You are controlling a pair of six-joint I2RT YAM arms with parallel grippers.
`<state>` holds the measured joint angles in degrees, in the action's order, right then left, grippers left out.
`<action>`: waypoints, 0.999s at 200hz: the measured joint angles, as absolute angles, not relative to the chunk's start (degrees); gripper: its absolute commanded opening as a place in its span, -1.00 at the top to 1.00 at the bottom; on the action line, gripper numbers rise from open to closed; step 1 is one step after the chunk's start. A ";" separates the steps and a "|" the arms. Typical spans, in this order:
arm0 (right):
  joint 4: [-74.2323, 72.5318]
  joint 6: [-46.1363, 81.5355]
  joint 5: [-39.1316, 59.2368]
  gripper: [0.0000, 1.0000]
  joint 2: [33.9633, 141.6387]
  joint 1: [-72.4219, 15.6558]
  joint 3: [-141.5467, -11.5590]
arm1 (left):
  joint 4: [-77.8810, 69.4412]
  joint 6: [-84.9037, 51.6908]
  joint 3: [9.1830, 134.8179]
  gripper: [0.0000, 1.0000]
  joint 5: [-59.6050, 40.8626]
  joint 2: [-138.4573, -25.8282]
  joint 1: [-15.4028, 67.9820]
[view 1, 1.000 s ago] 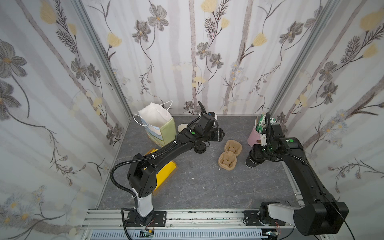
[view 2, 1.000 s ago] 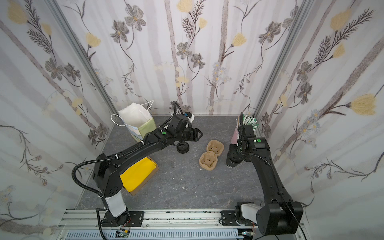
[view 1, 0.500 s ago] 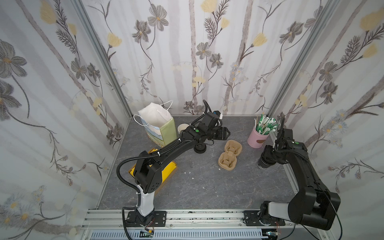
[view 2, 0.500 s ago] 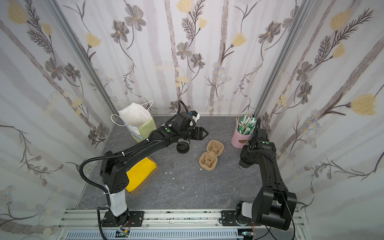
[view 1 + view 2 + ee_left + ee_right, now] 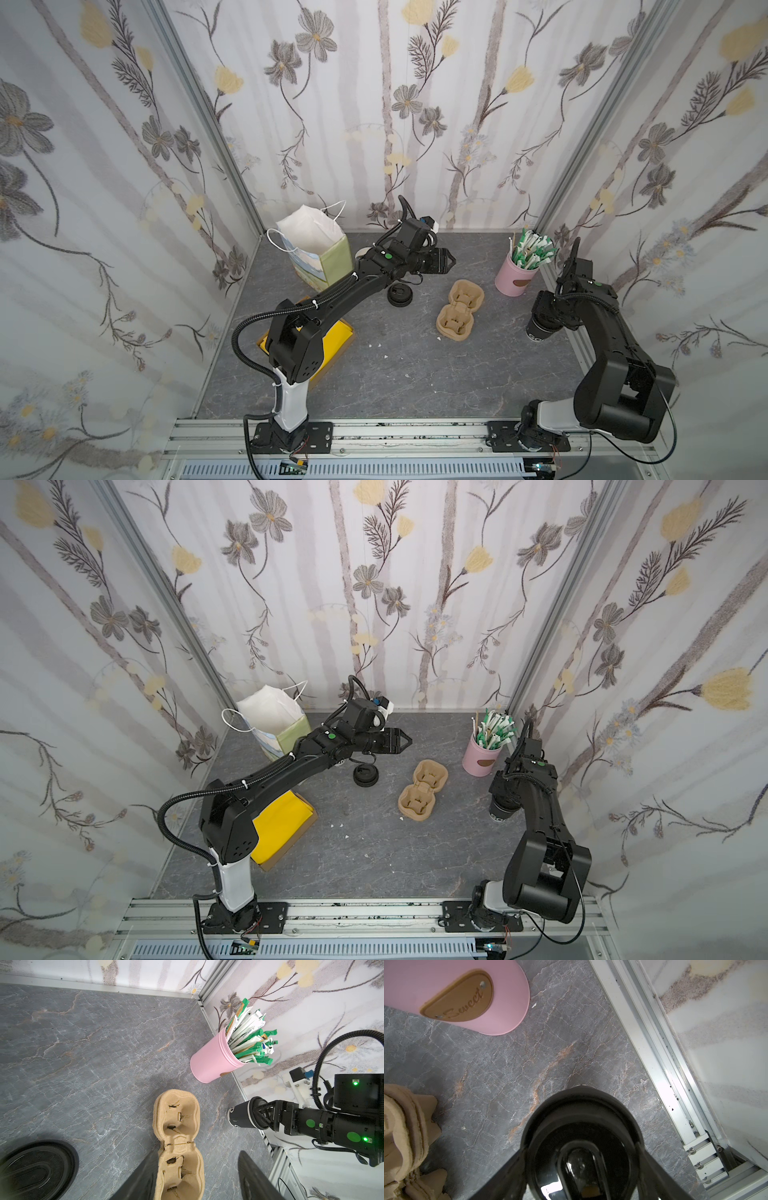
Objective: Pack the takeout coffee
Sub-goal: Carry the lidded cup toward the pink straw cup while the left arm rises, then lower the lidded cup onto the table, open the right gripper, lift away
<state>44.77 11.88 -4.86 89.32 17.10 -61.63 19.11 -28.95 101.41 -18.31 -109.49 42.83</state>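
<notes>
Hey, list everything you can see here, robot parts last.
Paper gift bag: one, white and green, back left.
Pulp cup carrier: tan, two wells, possibly stacked, centre.
Loose lid: one, black, between bag and carrier.
Canister: one, pink, back right, holding green-white sachets.
Lidded coffee cup: one, black, right edge.
Flat box: one, yellow top, front left.
Left pincer: one, black, open, empty, back centre.
Right pincer: one, black, straddling the cup's top.

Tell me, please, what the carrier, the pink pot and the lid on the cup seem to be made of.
Carrier: moulded paper pulp, it seems; matt tan and fibrous, with rough torn slots.
Pot: smooth satin pink, perhaps painted metal or plastic; the look leaves that open.
Lid: probably black plastic; a moulded dome with glossy glints at its centre.
</notes>
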 measured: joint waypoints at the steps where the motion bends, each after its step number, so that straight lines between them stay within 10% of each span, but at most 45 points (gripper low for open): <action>1: 44.80 11.88 -4.86 -0.61 89.32 17.10 -61.60 | 19.11 -28.95 101.38 -0.27 -18.31 -109.49 42.78; 200: 46.52 11.99 -4.82 -0.76 84.68 17.10 -65.84 | 19.09 -28.69 98.83 -0.27 -16.19 -106.06 41.80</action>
